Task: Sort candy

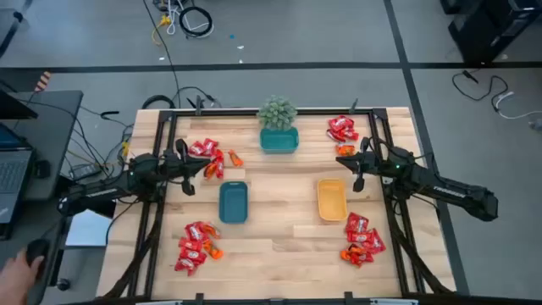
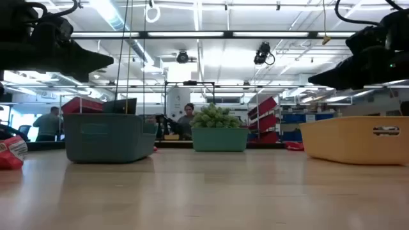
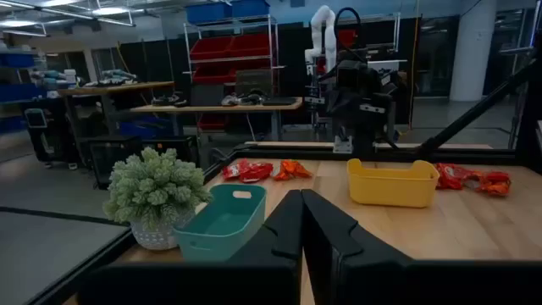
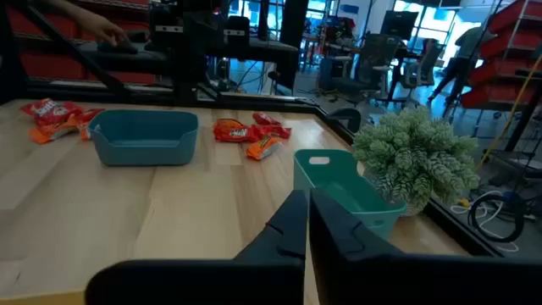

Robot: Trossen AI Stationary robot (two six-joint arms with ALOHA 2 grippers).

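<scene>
A pale wooden desk (image 1: 279, 246) fills the high view, and the candy sits in four heaps: far left (image 1: 210, 157), far right (image 1: 343, 131), near left (image 1: 195, 246), near right (image 1: 362, 239). Three trays are out: teal (image 1: 279, 141), blue (image 1: 233, 202), yellow (image 1: 331, 200). One potted plant (image 1: 277, 113). Left claw (image 1: 185, 169) hovers pinched closed and empty; right claw (image 1: 357, 167) likewise, closed on nothing.

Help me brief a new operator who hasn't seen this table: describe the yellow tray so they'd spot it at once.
Start at the potted plant at the middle of the table's far edge, above the teal tray. Nearer the front sit two more trays side by side. The yellow tray is the one on the right arm's side; its neighbour, the blue tray, is darker.
</scene>
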